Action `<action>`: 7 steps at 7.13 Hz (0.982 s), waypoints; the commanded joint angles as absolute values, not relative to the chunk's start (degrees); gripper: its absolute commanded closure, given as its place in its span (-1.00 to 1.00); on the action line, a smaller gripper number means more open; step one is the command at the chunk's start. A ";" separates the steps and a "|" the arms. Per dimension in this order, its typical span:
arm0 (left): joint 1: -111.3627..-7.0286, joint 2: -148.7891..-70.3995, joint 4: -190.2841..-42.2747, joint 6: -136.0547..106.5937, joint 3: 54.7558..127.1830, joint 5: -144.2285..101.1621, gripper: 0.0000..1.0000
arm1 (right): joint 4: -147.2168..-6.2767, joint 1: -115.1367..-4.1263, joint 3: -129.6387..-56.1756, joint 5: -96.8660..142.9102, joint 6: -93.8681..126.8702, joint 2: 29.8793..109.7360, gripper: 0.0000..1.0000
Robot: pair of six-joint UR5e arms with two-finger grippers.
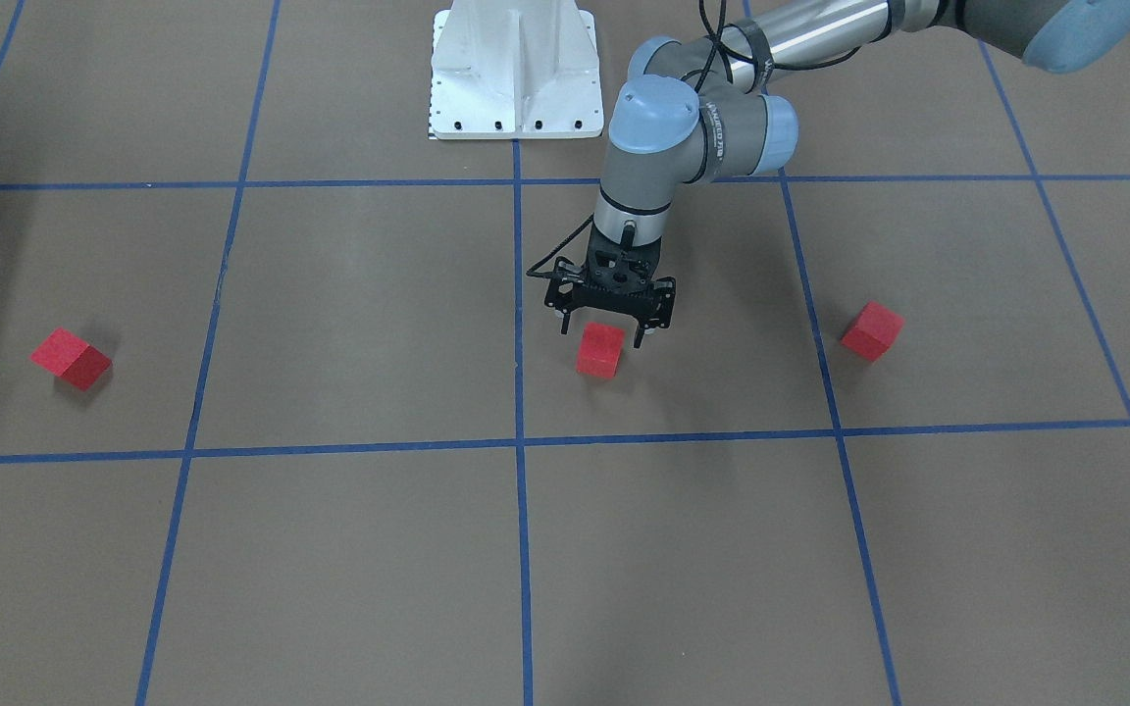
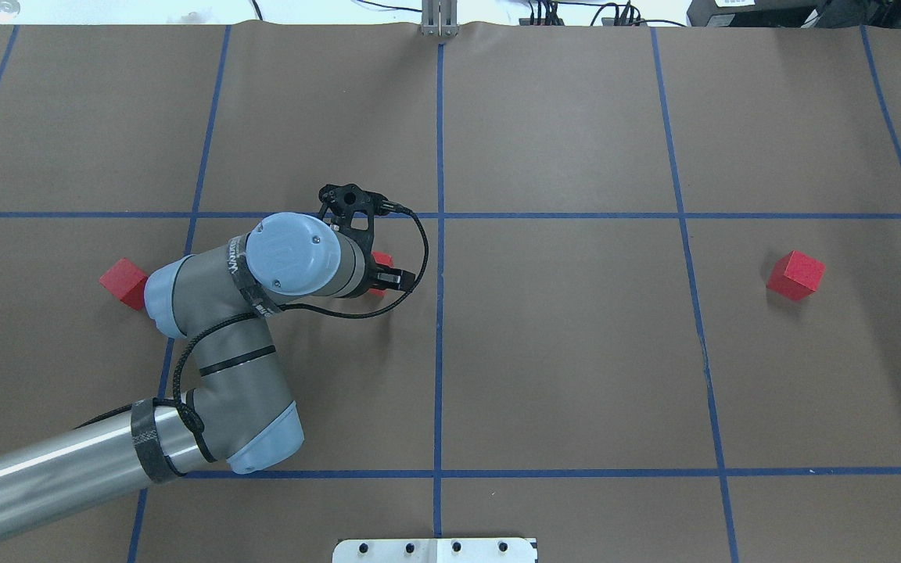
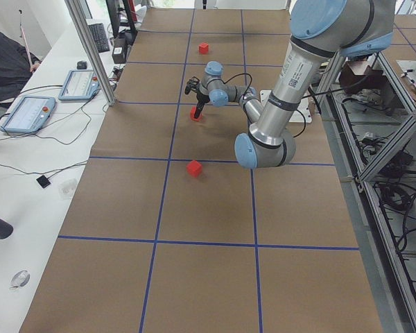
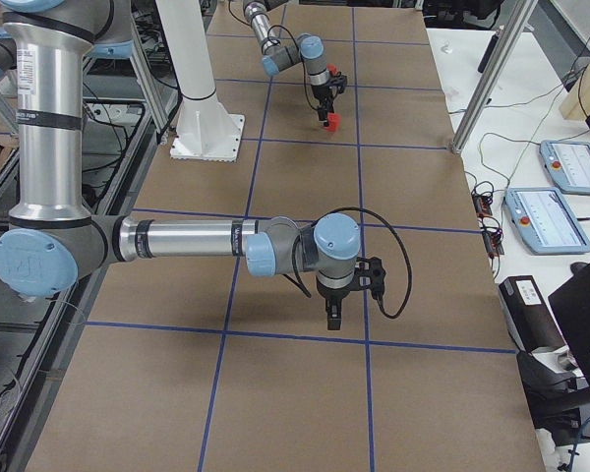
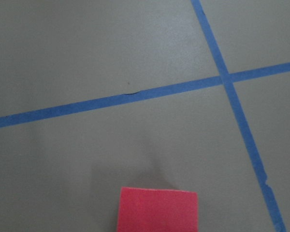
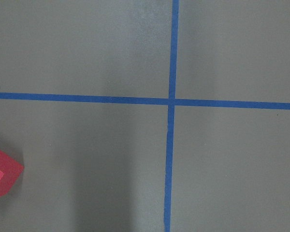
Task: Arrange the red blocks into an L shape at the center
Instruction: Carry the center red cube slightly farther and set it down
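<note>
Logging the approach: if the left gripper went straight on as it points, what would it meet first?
Probably the red block just below the open left gripper, though depth is unclear.

Left arm [image 2: 220, 375] — elbow folded, wrist turned straight down, left gripper [image 1: 602, 335] low with jaws apart. Right arm [image 4: 177, 239] — forearm stretched level, right gripper [image 4: 332, 317] pointing down; its jaws are apart.

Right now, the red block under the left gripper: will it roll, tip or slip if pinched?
Unlikely to roll or tip: the block is a flat-faced cube, as wide as tall. Probably rigid: its edges look sharp. Matte faces should give the left gripper fair grip.
</note>
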State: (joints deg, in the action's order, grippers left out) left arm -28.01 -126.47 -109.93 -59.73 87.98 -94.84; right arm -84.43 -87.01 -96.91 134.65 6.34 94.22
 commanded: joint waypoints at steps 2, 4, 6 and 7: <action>-27.69 -127.78 -111.09 -60.46 86.31 -94.75 -0.35 | -84.46 -87.01 -96.86 134.65 6.42 94.22 -0.99; -28.56 -127.88 -111.18 -63.71 88.06 -95.18 1.00 | -84.46 -87.01 -96.86 134.65 6.50 94.22 -0.99; -29.18 -129.45 -110.66 -64.94 88.51 -95.36 1.00 | -84.46 -87.01 -96.77 134.65 6.50 94.22 -0.99; -28.92 -131.64 -110.22 -69.56 87.55 -95.19 1.00 | -84.46 -87.01 -96.77 134.74 6.50 94.31 -0.99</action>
State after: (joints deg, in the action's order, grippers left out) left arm -28.98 -129.51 -110.69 -65.55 88.17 -95.31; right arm -84.46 -87.01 -96.80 134.66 6.50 94.23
